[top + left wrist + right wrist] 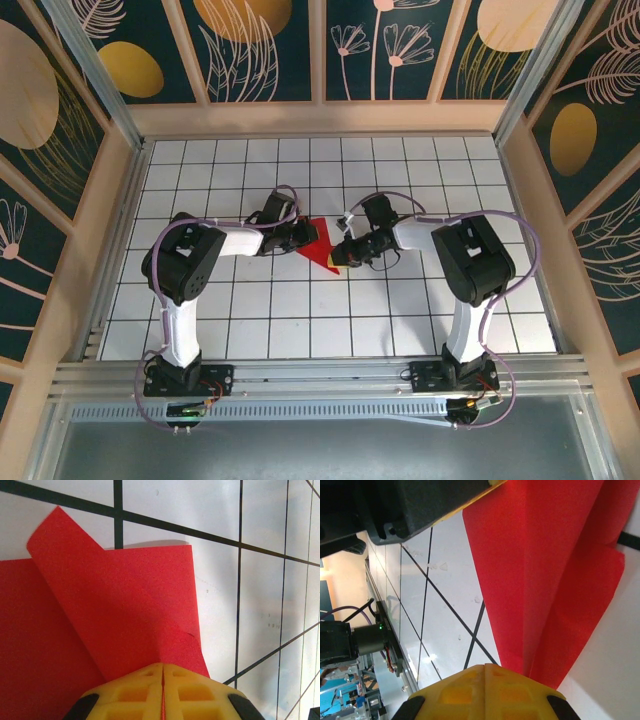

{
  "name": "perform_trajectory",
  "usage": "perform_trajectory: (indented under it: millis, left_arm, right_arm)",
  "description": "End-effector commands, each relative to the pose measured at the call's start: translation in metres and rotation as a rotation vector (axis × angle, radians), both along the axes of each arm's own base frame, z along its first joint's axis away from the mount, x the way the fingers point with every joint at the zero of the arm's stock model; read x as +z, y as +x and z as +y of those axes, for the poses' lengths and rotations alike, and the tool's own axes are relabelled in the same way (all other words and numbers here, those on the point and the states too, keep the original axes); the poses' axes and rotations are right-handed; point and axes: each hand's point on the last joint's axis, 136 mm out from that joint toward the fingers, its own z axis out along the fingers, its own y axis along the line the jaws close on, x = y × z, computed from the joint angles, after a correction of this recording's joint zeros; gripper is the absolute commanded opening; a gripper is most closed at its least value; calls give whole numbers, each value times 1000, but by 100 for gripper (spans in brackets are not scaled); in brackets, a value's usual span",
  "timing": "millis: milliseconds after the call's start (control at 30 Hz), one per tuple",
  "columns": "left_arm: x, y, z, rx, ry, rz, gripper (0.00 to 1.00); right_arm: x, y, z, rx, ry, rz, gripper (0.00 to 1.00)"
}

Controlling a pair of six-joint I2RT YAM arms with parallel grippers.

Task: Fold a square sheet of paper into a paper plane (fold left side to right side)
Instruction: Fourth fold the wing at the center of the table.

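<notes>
Low in its wrist view the left gripper (pixel 162 666) is clamped on the red paper (pixel 140 615), with a flap lifted and curling to the upper left, so the fold looks half made. The right gripper (pixel 485 667) is closed at the paper's tip, pinning or pinching I can't tell. Next that flap wants carrying across and creasing; from above, the paper is a triangle mid-frame between the grippers.

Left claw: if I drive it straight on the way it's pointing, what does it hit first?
The red paper. The left claw is shut on its edge, and the folded flap lies right ahead. Beyond that, the right claw looks close to that line, though depth is unclear.
</notes>
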Motion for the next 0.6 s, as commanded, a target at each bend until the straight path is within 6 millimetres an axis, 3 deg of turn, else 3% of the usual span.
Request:
perform_trajectory:
  millis: [0,200,567]
  left_arm:
    - [-36,-17,23,28,121,94,9]
    - [-36,-17,23,27,122,93,9]
    - [-36,-17,23,27,123,96,9]
  right_arm:
    - [6,12,10,2,27,-23,0]
    - [2,17,11,0,15,-27,0]
    - [-15,-3,2,12,-27,14,0]
